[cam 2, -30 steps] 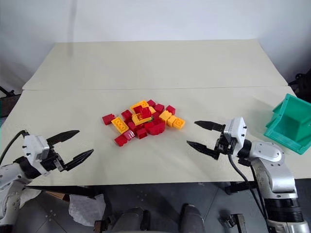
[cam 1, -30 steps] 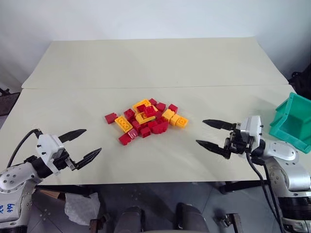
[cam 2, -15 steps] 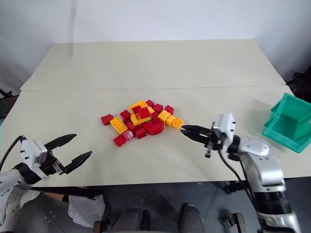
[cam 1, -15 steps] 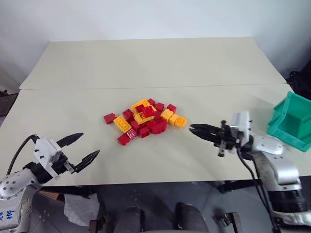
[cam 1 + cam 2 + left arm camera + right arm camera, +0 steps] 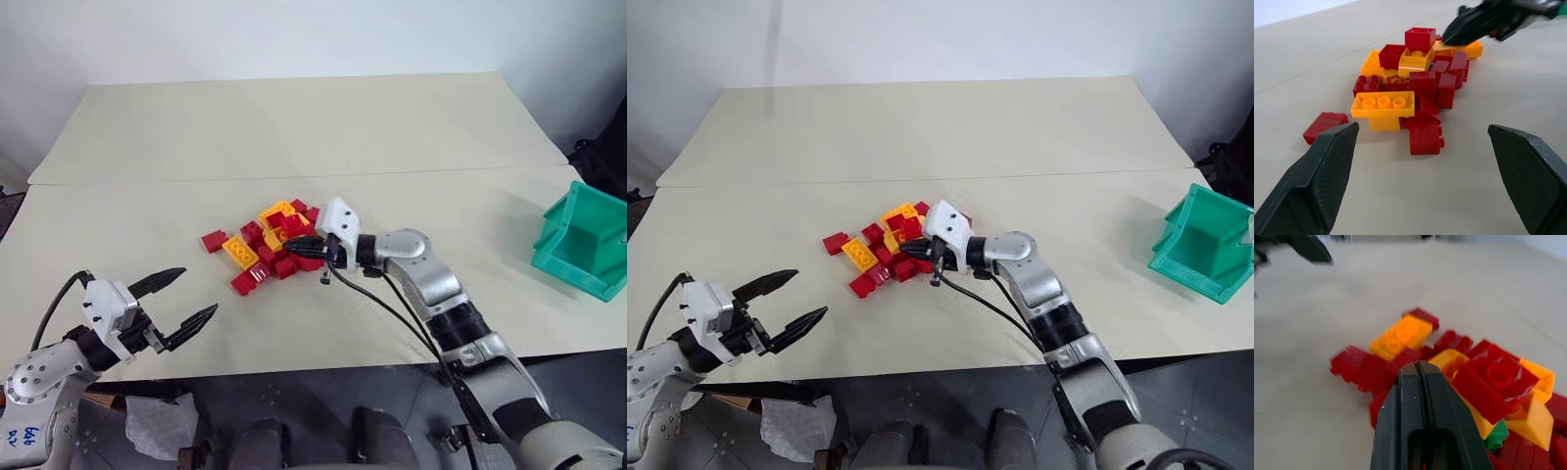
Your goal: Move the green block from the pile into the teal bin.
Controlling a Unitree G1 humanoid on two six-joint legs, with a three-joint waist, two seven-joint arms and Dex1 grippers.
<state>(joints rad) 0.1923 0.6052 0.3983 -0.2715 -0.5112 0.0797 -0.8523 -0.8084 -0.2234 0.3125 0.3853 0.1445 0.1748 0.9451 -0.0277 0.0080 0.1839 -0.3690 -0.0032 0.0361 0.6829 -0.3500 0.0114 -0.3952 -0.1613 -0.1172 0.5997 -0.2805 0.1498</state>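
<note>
Poking closed and empty into the pile, the right hand hasn't grasped the buried green block; the teal bin awaits.

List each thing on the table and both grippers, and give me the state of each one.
Green block: mostly buried under red and orange bricks.
Pile: loose heap on the table.
Teal bin: upright near the table's right edge, nothing seen inside.
Right gripper: shut, empty, tips at the pile.
Left gripper: open, empty, apart from the pile.
</note>
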